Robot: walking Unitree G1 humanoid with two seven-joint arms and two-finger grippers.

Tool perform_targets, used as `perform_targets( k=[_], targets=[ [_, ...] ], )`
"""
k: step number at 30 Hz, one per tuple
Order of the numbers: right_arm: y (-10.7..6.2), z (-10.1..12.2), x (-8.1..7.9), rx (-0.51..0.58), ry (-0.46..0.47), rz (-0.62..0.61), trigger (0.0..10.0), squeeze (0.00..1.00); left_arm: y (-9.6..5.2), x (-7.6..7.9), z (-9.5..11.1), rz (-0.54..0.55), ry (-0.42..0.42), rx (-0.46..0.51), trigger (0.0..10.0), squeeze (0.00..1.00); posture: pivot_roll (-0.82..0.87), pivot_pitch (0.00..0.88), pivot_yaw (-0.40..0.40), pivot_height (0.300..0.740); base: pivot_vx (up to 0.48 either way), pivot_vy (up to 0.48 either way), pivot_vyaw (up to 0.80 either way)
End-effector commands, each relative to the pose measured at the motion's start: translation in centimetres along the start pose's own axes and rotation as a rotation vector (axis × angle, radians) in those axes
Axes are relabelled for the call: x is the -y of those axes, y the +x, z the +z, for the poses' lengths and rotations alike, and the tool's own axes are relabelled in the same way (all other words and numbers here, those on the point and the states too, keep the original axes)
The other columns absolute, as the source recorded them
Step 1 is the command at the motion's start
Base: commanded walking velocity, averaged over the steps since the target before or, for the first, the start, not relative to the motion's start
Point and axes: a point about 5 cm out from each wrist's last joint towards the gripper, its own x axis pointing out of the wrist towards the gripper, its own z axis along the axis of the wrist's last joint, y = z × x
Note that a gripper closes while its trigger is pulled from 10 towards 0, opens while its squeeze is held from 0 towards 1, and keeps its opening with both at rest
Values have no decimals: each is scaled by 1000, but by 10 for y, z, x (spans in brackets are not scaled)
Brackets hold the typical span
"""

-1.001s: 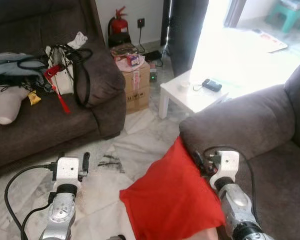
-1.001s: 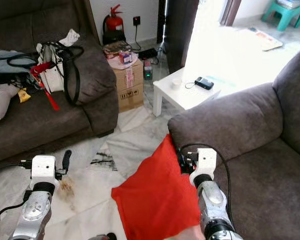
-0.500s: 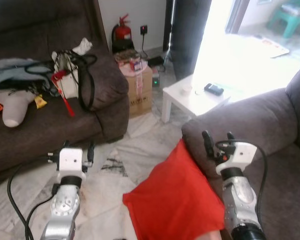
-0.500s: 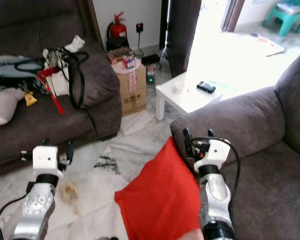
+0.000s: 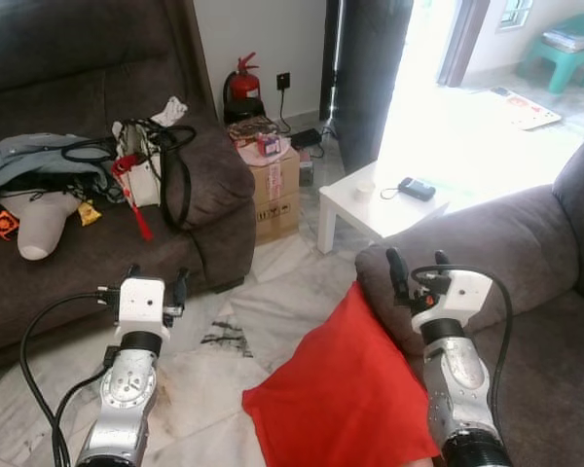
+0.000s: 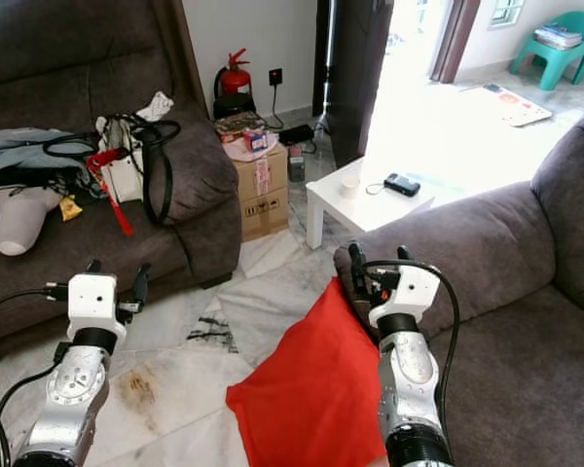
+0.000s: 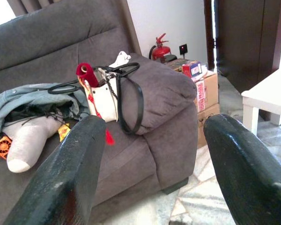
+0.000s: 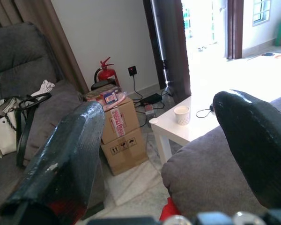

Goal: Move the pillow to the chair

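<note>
head views: the square red fabric pillow leans on the floor against the grey upholstered chair's armrest, just beside the right gripper, whose fingers are spread and empty. left gripper hangs over the marble floor.

wrist views: both grippers' fingers gape apart, holding nothing.

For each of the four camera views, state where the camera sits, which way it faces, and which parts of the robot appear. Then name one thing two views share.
Left eye, right eye: head, looking forward and down at the red pillow against the chair; both arms show.
Left wrist: looks along the left gripper at the sofa.
Right wrist: looks along the right gripper at the cardboard box and white table.
Shared: fire extinguisher.
</note>
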Motion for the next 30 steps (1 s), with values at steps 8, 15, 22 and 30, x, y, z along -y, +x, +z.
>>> perform_targets(
  k=[8,15,22,30],
  targets=[
    [1,3,5,-7,-18,-21,10000,0,-1,-2,3,-10,14,4,10000,0,58,0,30,740,0,0,0],
    [0,-5,7,-53,-31,-9,10000,0,-10,-10,2,19,40,0,10000,0,59,13,28,740,0,0,0],
    [-1,-1,0,-33,-64,122,10000,0,-20,-18,10,-3,103,26,10000,0,74,41,16,740,0,0,0],
    [-7,-8,0,-85,-146,241,10000,0,-26,-17,11,-33,119,20,10000,0,73,58,18,740,0,0,0]
  ],
)
